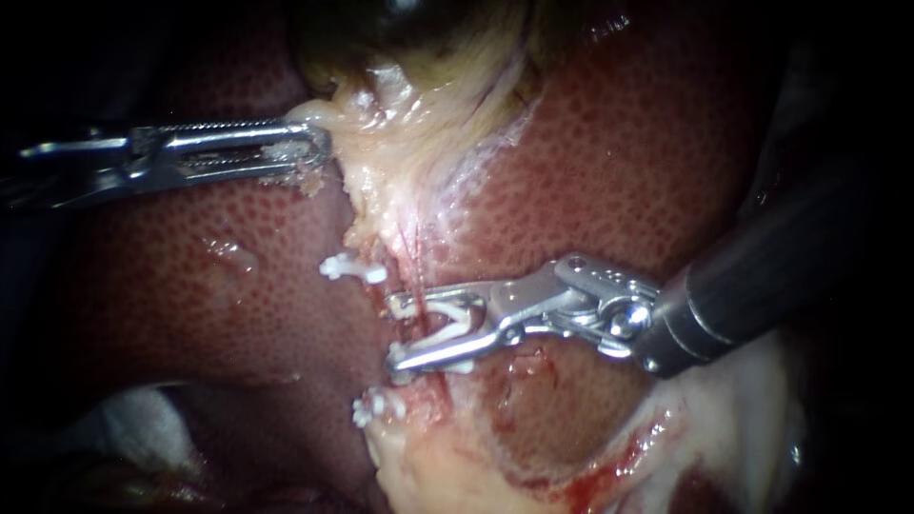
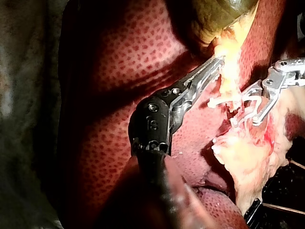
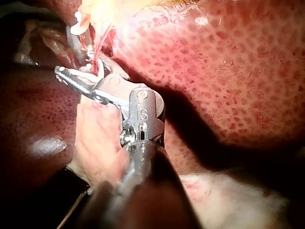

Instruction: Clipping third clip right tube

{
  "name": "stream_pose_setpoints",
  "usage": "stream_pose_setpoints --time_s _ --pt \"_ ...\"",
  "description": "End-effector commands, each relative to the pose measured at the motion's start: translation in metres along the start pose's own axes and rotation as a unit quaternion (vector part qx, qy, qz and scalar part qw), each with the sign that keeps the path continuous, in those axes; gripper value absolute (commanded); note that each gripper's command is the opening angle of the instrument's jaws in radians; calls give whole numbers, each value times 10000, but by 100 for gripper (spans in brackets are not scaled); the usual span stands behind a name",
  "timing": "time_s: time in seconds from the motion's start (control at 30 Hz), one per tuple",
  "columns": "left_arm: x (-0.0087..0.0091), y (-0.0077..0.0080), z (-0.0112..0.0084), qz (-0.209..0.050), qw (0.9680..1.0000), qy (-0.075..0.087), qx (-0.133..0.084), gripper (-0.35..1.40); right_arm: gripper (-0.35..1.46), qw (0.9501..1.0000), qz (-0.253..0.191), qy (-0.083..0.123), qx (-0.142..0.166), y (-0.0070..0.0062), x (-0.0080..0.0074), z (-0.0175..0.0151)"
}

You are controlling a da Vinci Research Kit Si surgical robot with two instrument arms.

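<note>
With the left instrument (image 1: 319, 150) pinching pale tissue (image 1: 381, 162) in its jaws, the right instrument (image 1: 393, 332) holds a clip (image 1: 455, 324) in spread jaws astride the tube (image 1: 419, 271) (fitted clips (image 1: 352, 269) flank them), so a skewed squeeze might catch it only partly.

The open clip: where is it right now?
Endoscope view, centre: my right instrument holds the open clip astride the tube, between an upper clip and a lower clip.

Dark red stippled liver (image 1: 666, 162): wet, glossy. Pale yellow fatty tissue (image 1: 400, 162): glistening, ragged. Small white clip (image 1: 447, 328): smooth plastic. Left instrument (image 1: 322, 150), right instrument (image 1: 394, 332): polished silver metal.
</note>
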Motion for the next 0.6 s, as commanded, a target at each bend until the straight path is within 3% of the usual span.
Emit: stream_pose_setpoints --time_s 0.03,0.17,0.6 --pt "0 0 0 -1 10000 -1 0 -35 45 10000 33 39 1 -1 1 0" --pt "0 0 0 -1 10000 -1 0 -35 45 9998 74 194 45 0 9 -2" --pt "0 0 1 -1 10000 0 1 -35 41 9993 139 356 -25 0 32 -11"
